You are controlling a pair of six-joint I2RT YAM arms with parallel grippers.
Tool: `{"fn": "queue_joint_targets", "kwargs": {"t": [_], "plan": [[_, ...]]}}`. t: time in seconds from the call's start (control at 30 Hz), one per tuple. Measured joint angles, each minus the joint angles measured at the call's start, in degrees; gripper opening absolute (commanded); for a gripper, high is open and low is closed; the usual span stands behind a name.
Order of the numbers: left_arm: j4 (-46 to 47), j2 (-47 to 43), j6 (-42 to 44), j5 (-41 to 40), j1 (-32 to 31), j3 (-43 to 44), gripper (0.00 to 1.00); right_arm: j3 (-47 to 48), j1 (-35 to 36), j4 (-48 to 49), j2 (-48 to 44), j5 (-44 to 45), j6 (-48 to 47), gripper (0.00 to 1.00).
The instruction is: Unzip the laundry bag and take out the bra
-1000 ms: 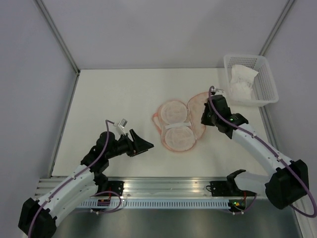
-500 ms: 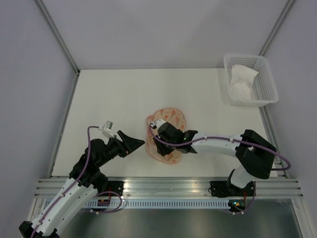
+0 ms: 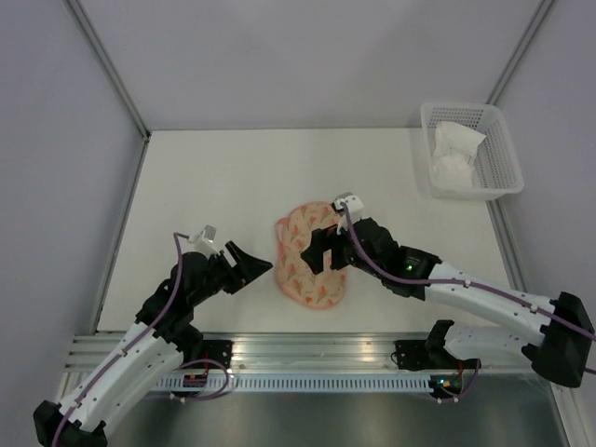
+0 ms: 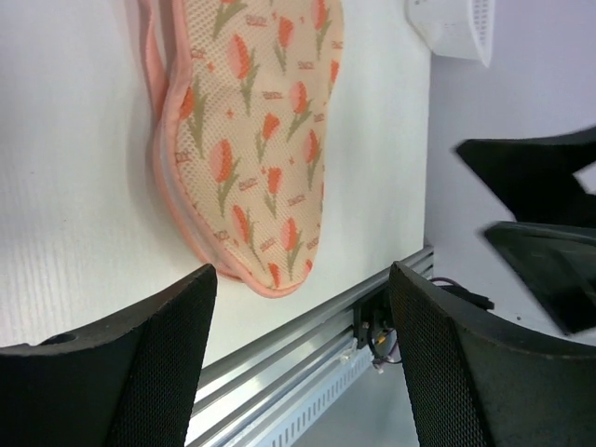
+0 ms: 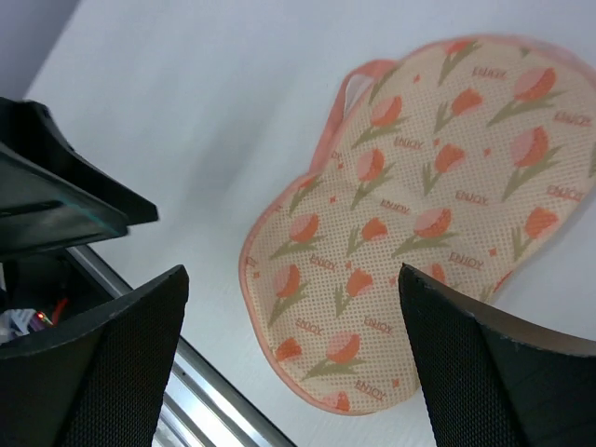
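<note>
The laundry bag (image 3: pixel 296 272) lies shut on the white table, a peach bean-shaped case with an orange tulip print and a pink rim. It also fills the left wrist view (image 4: pixel 251 140) and the right wrist view (image 5: pixel 419 233). The bra is hidden. My right gripper (image 3: pixel 321 250) hovers over the bag's middle, its jaws wide apart with nothing between them (image 5: pixel 291 279). My left gripper (image 3: pixel 256 268) stands open just left of the bag without touching it, and its empty jaws (image 4: pixel 303 279) frame the bag's near end.
A white plastic mesh basket (image 3: pixel 498 177) with white cloth (image 3: pixel 456 149) in it stands at the far right corner. The aluminium rail (image 3: pixel 317 349) runs along the table's near edge, close below the bag. Grey walls enclose the table.
The bag lay open with two round cups showing and is now folded shut. My right gripper left the bag's right half, came over the bag and opened. The left arm barely shifted.
</note>
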Motion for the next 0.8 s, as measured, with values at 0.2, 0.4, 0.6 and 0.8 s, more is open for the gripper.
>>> {"fn": "queue_joint_targets", "kwargs": {"t": [0.2, 0.4, 0.6, 0.8], "plan": [[3.1, 11.8, 2.1, 0.3, 0.0, 1.2, 0.79, -0.7, -1.8, -2.6, -7.7, 4.8, 3.3, 0.98], [6.3, 23.6, 6.3, 1.6, 0.0, 4.1, 0.79, -1.8, -4.2, -11.6, -5.4, 12.3, 7.9, 0.98], [9.8, 37.7, 12.7, 3.5, 0.0, 10.4, 0.78, -5.8, -9.8, -12.8, -11.9, 12.0, 10.6, 0.98], [10.6, 46.6, 16.0, 3.2, 0.0, 13.6, 0.78, -5.8, -11.0, -14.6, -14.5, 11.1, 10.6, 0.98]]}}
